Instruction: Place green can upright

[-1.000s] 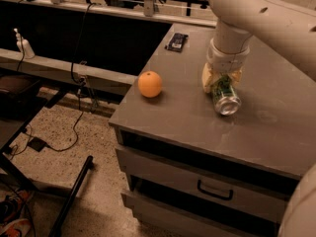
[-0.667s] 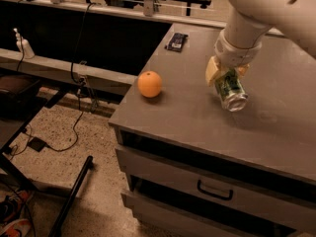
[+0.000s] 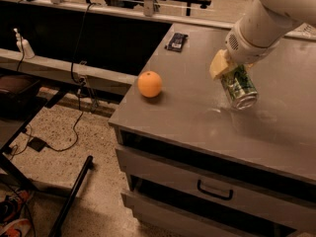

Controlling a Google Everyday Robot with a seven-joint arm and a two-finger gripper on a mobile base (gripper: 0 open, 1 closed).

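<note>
The green can (image 3: 239, 87) is held tilted above the grey cabinet top (image 3: 197, 112), its shiny silver end pointing down and toward the camera. My gripper (image 3: 231, 69) is shut on the green can's upper part; a cream-coloured fingertip (image 3: 217, 65) shows on its left side and the other finger is hidden behind the can. The white arm comes in from the upper right. An orange (image 3: 149, 84) sits on the cabinet top to the left of the can, well apart from it.
A small dark flat packet (image 3: 177, 41) lies at the back of the cabinet top. Drawers with a black handle (image 3: 214, 191) are below the front edge. Left of the cabinet are a dark shelf, cables and a black table leg on the floor.
The gripper has lifted the can off the cabinet top and carried it a little right. The can's silver end now tips downward. The view has not shifted.
</note>
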